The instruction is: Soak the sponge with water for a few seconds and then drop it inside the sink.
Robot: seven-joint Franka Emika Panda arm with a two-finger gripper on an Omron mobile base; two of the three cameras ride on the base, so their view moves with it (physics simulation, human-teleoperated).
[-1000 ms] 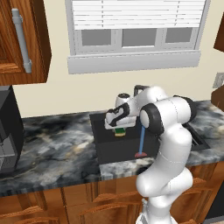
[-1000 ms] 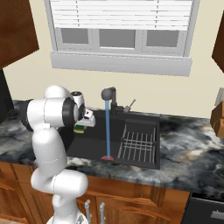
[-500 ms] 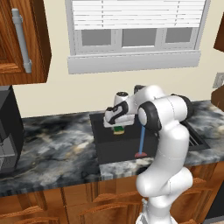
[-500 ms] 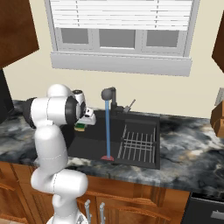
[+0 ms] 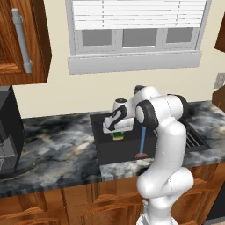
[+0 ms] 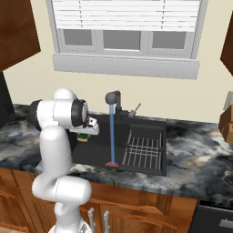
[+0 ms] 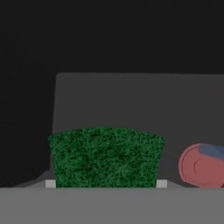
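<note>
While clamped on the sponge point(image 5: 118, 135), the gripper point(image 5: 116, 132) hangs over the sink point(image 5: 105, 151).
Water point(image 5: 143, 140) falls just beside the sponge, onto the red drain mark point(image 7: 201, 165).

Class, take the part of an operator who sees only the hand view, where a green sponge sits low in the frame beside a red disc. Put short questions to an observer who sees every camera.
Operator: Is the sponge held, or lying in the sink?
Observer: Held. In the left base view the gripper is shut on the sponge above the sink.
Operator: Is the tap running?
Observer: Yes. In the right base view the water falls straight from the faucet to the red drain mark.
Operator: Is the sponge under the stream?
Observer: No. It hangs left of the water, apart from it.
Operator: What else is in the sink?
Observer: A wire dish rack lies on its right side.
</note>
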